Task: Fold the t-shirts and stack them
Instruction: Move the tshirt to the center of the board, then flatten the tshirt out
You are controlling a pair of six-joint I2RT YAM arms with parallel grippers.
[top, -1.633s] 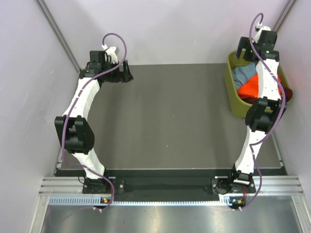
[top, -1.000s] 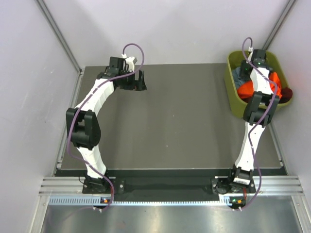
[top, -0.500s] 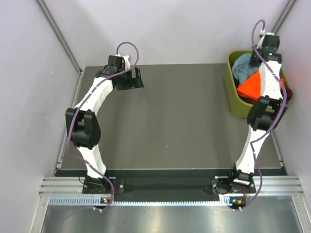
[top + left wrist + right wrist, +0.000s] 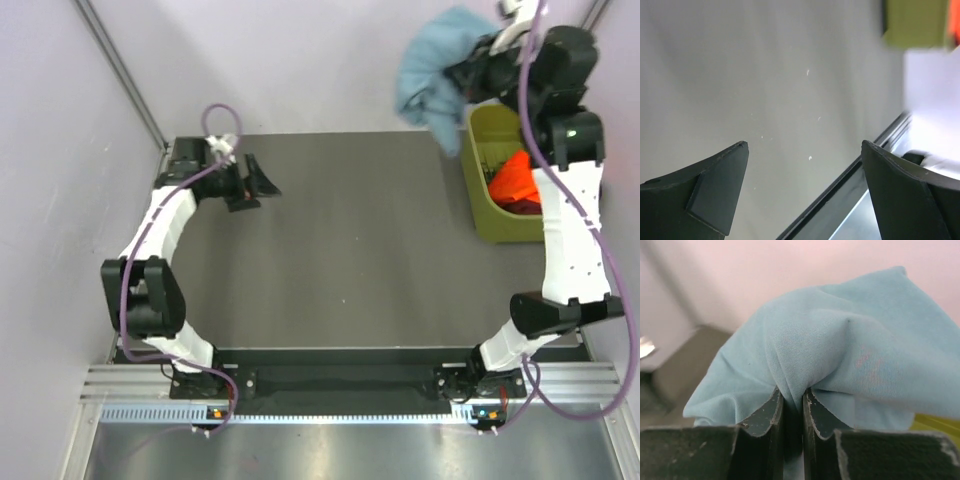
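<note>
My right gripper is raised high at the back right and is shut on a fold of the blue-grey t-shirt, which hangs bunched in the air to the left of the bin. In the right wrist view the cloth is pinched between the two fingers. The orange t-shirt lies in the olive-green bin, with a dark maroon t-shirt showing under it. My left gripper hovers open over the table's back left; nothing sits between its fingers.
The dark grey table top spans the middle of the top view. Pale walls close in on the left, back and right. The left wrist view shows the table's edge rail and a corner of the bin.
My right gripper closed on the blue-grey t-shirt inside the bin and lifted it up and left, out of the bin. The left arm swung back toward the left.
</note>
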